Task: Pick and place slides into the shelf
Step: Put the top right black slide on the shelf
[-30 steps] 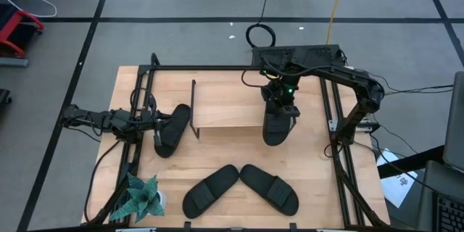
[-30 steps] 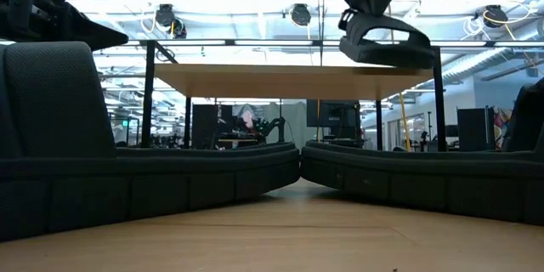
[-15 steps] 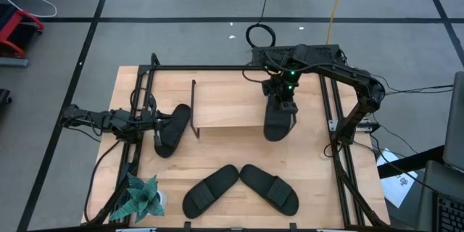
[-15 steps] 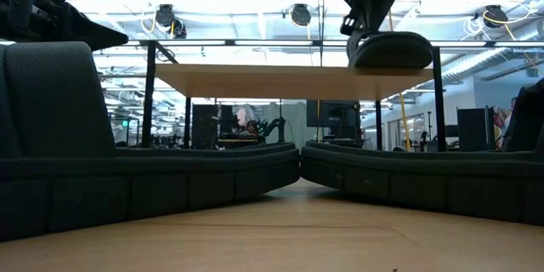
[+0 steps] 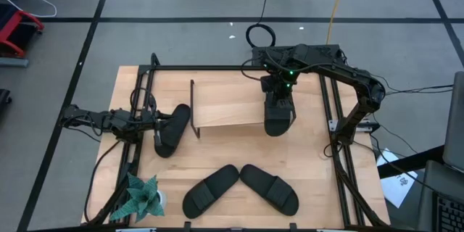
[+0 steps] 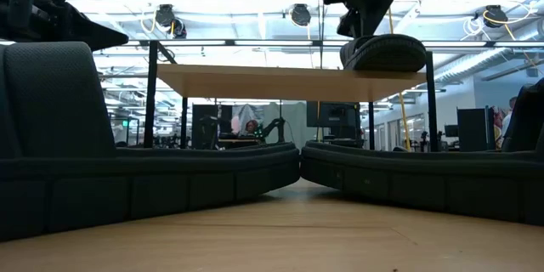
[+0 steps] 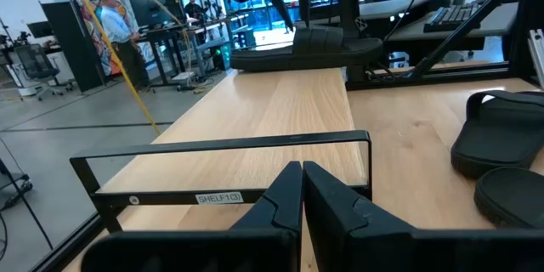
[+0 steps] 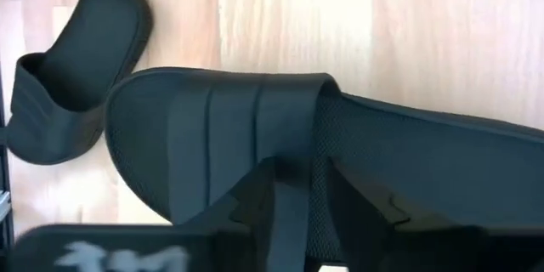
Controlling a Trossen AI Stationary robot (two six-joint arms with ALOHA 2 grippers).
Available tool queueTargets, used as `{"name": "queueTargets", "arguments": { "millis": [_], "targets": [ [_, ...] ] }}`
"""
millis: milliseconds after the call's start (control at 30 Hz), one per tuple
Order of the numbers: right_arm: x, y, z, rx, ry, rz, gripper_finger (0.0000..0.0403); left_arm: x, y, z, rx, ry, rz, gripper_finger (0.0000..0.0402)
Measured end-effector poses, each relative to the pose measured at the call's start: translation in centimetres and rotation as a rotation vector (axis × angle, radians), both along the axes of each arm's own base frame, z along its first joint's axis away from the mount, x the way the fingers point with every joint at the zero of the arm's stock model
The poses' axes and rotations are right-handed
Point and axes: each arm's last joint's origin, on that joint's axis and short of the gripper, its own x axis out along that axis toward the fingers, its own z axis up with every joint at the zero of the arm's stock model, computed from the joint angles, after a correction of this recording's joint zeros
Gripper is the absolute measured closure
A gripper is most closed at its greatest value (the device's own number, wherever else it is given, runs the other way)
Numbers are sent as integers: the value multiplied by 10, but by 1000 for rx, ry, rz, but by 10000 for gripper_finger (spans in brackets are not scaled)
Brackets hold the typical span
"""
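Observation:
The shelf (image 5: 228, 101) stands mid-table, and its light plank top also shows in the low view (image 6: 255, 81). My right gripper (image 5: 279, 100) is above the shelf's right end, letting go of a black slide (image 5: 278, 119), which also shows in the low view (image 6: 384, 53). My left gripper (image 5: 156, 127) is raised beside the shelf's left end and shut on nothing, above a second slide (image 5: 172, 129). Two more slides (image 5: 210, 190) (image 5: 270, 187) lie soles down near the table's near edge. My right gripper is opening at the slide's ribbed strap (image 8: 255, 136), with one finger (image 8: 272, 191) over the strap and the other (image 8: 361, 204) at the foot opening. The fingers point down from above. The slide is level with its sole on or just over the plank's right end (image 7: 327, 47). My left gripper comes level from the table's left side above the second slide. That slide lies on the table beside the shelf's left end frame. The fingers touch nothing in the left wrist view.
A green paper plant (image 5: 141, 199) stands at the table's near left corner. Black rails (image 5: 337, 138) run along the table's left, right and far sides. Bare wood lies between the shelf and the two slides on the table.
My right gripper has gone toward the table's far edge and down with its slide. The slide has tipped from nose-down to level and come down at the plank's right end. The shelf has shifted a little, its left end toward the table's left.

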Motion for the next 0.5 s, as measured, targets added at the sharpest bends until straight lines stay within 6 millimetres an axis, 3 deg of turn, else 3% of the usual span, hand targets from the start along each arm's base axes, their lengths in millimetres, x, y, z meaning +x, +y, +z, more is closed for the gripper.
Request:
{"name": "queueTargets", "arguments": {
  "millis": [233,500],
  "targets": [
    [-4,1,5,-15,-5,-23,238,0,0,0,-1,0,0,382],
    [-23,25,31,-149,-62,17,233,0,0,0,-2,-1,0,382]
  ]
}}
